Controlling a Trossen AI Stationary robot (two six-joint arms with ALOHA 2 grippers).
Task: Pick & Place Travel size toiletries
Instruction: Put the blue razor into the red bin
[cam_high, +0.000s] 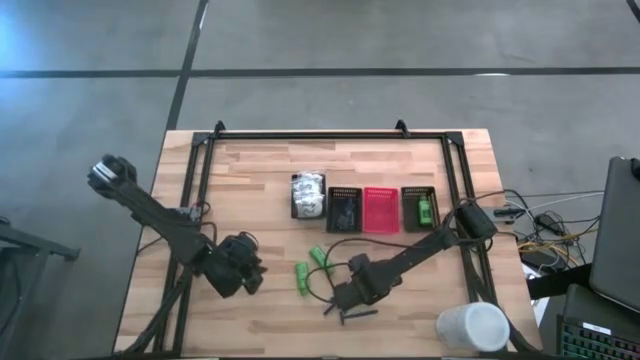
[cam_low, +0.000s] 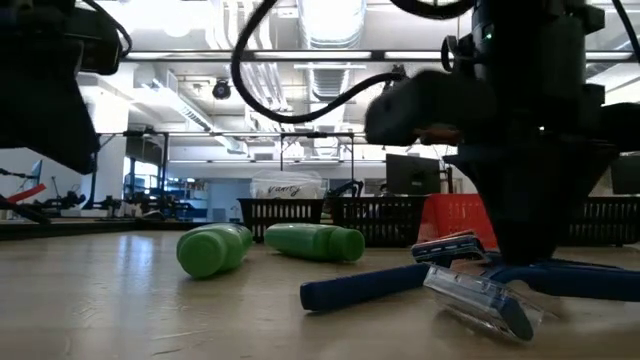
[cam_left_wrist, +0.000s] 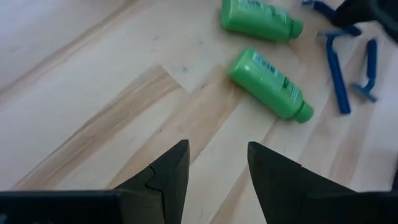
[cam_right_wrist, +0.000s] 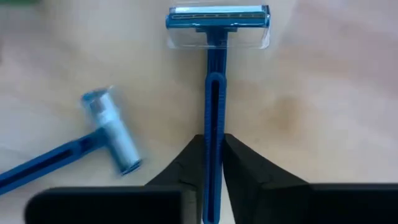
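- We see the right gripper (cam_right_wrist: 213, 163) low on the wooden table (cam_high: 250, 175), near its front edge, its two dark fingers pinched on the thin handle of a blue plastic disposable razor with a clear-capped head (cam_right_wrist: 214, 81).
- The razor's long axis runs straight out from between those fingers — head farthest from the wrist, handle lying flat on the wood — so we judge the coming lift needs no turning of the grip.
- A second blue razor (cam_right_wrist: 87, 149) lies just beside it, at a slant, untouched.
- Two bright green little plastic bottles (cam_left_wrist: 267, 74) lie on their sides between the two arms.
- The left gripper (cam_left_wrist: 217, 171) hovers over bare wood with its fingers parted on nothing — the right arm is plainly the nearer to the razors.
- The row of black and red mesh bins (cam_high: 379, 209) stands farther back on the table, well apart from the held razor.
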